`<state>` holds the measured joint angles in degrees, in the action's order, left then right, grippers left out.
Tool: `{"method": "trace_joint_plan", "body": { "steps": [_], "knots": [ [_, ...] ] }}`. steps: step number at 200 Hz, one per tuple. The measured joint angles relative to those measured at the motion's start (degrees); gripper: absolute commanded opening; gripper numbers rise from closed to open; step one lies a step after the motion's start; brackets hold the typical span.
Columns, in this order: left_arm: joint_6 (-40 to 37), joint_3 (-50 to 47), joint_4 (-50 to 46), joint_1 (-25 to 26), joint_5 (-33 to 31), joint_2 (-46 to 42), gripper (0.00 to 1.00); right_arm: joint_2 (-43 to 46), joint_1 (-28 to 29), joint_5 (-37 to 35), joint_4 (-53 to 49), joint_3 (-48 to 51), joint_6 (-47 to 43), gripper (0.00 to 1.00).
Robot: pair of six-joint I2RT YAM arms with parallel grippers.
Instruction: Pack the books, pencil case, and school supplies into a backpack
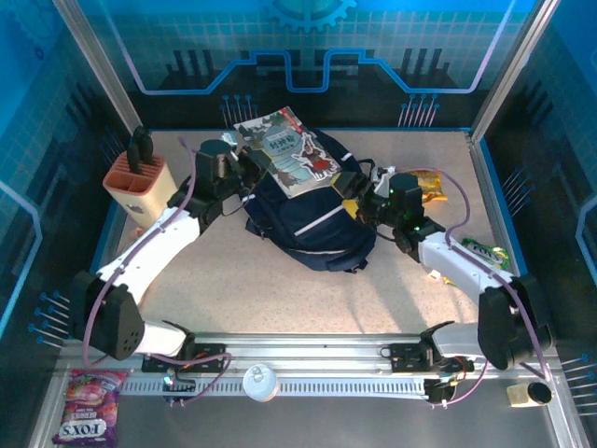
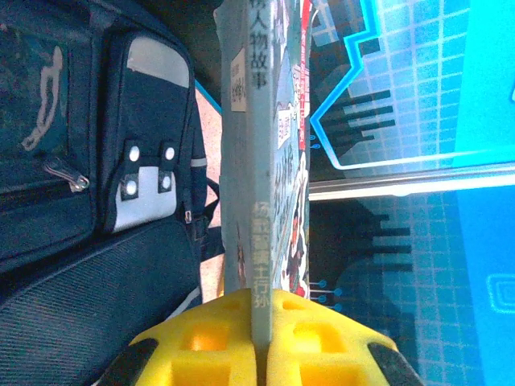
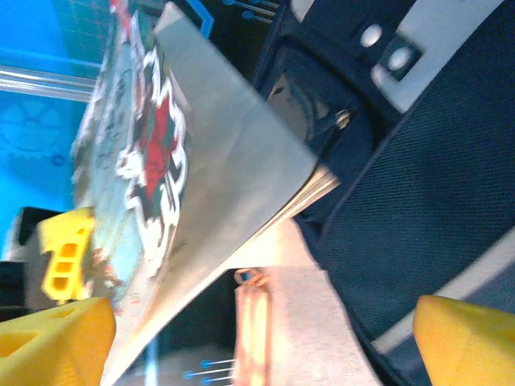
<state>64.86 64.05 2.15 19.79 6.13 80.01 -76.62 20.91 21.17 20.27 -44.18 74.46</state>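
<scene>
My left hand (image 2: 257,322) pinches the book (image 2: 261,161) by 1 edge, my right hand (image 3: 257,342) open, so it may sag and miss the backpack (image 2: 80,201).

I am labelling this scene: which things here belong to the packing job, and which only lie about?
Job: navy backpack; cartoon-covered book, clamped in the left tool.
Lying about: knife block; yellow-orange snack bag; green item; purple candy bag.

Speckled table (image 1: 270,280): backpack (image 1: 312,224) centre, knife block (image 1: 138,185) left, snack bag (image 1: 431,189), green packet (image 1: 485,250) right.
</scene>
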Motion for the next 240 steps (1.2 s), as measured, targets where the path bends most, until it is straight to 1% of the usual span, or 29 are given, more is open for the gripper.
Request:
{"method": "trace_joint_plan", "body": {
  "steps": [39,51,66,92,125,142,154,173,177,186,192,198,208,218,240],
  "knots": [
    [4.7,-1.2,4.6,1.2,-1.9,1.8,0.00,-6.9,3.5,1.4,14.1,0.0,10.1,0.96],
    [5.8,-1.3,5.5,1.3,-1.9,2.0,0.00,-9.2,4.3,1.4,17.7,-0.2,12.7,0.94],
    [6.9,-1.4,6.8,1.4,-2.1,2.3,0.00,-12.0,5.0,1.4,21.3,-0.6,15.4,0.89],
    [7.7,-1.8,7.7,1.4,-2.1,2.4,0.00,-15.1,5.4,1.2,24.9,-2.2,18.3,0.74],
    [8.6,-2.4,7.9,1.4,-2.1,2.4,0.00,-15.6,5.4,0.0,26.6,-3.8,19.8,0.53],
    [8.6,-2.4,7.9,1.4,-2.0,2.4,0.01,-15.7,5.4,-0.3,27.0,-4.4,19.3,0.36],
    [8.5,-2.4,7.8,1.4,-2.0,2.4,0.07,-15.7,5.3,-0.4,26.6,-4.8,19.2,0.23],
    [7.5,-2.4,7.3,1.4,-1.9,2.4,0.19,-16.0,4.8,0.3,26.0,-6.0,18.8,0.09],
    [7.2,-2.4,7.1,1.4,-1.8,2.4,0.22,-16.0,4.6,0.3,26.0,-6.1,18.6,0.07],
    [5.8,-2.4,6.3,1.5,-1.5,2.4,0.33,-15.8,4.2,0.5,25.5,-6.2,17.8,0.02],
    [5.4,-2.4,5.7,1.6,-1.3,2.4,0.41,-15.8,3.8,0.5,25.0,-6.2,17.4,0.00],
    [4.3,-2.5,5.0,1.7,-1.2,2.4,0.49,-15.6,3.4,0.5,24.2,-6.2,16.7,0.00],
    [1.8,-2.5,3.7,1.8,-0.9,2.2,0.59,-15.0,2.5,0.4,22.7,-5.8,15.6,0.00],
    [-0.1,-2.5,1.9,2.0,-0.7,1.9,0.65,-13.9,1.4,0.3,21.5,-4.7,14.5,0.00],
    [-6.9,-2.4,-2.7,2.9,-1.2,1.3,0.76,-9.9,-2.2,0.3,18.1,-1.3,11.4,0.00]
  ]
}}
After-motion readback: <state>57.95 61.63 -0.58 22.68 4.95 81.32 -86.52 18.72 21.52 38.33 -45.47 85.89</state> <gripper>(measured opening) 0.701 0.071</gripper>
